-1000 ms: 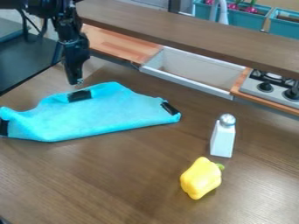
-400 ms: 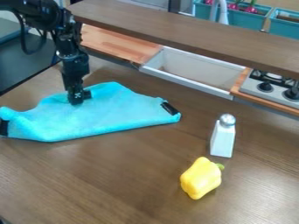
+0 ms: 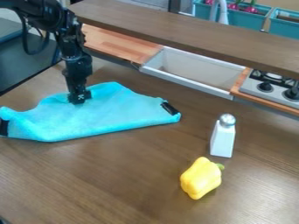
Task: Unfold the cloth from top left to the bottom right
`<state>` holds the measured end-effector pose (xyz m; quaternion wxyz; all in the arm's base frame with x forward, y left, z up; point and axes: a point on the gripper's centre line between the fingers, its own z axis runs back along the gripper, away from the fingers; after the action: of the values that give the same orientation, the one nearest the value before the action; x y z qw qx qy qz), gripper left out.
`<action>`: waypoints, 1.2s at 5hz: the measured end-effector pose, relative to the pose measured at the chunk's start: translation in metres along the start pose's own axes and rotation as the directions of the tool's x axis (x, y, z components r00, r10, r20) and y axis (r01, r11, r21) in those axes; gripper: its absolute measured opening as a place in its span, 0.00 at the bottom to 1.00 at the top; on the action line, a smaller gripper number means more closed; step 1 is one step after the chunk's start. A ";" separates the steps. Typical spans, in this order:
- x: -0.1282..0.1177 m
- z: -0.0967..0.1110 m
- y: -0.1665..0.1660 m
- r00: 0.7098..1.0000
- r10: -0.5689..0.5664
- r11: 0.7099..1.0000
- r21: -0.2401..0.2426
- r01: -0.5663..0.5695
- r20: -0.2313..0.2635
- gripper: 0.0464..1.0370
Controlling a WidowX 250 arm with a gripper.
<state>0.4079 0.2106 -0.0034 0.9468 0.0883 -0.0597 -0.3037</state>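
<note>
cloth (image 3: 108, 118), blue and folded over, lies on the tabletop (image 3: 128, 179), well to the left of the shaker (image 3: 223, 138). its left patch (image 3: 4, 127), a dark one, marks the end farthest from the shaker. next along comes the tool (image 3: 78, 99), hanging from above, its tip at the cloth's upper edge, on the side away from the shaker. i cannot tell how far open it is, nor whether it has hold of any fabric. rightward from there the cloth spreads to its right patch (image 3: 169, 108), the end nearest the shaker. then comes the yellow pepper (image 3: 201, 178), just beside the shaker on its near left.

the move, i judge, turns on this: the cloth's long axis runs left to right, while most of the fabric lies below the tool. the pull should therefore cut across that axis, slanting down towards the shaker's near side.
</note>
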 end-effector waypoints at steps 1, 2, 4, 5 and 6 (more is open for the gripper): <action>0.001 0.000 0.001 1.000 0.008 1.000 0.009 -0.008 0.005 0.35; 0.001 -0.001 0.003 1.000 0.008 1.000 0.019 -0.008 0.010 0.13; 0.002 0.024 -0.007 0.998 -0.024 0.999 -0.030 0.026 0.058 0.01; -0.007 0.048 -0.033 0.990 -0.062 0.998 0.033 0.059 0.124 0.01; -0.014 0.054 -0.065 0.981 -0.120 0.989 0.107 0.104 0.153 0.01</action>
<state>0.3512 0.1600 0.0354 0.9149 0.1138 -0.1448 -0.3593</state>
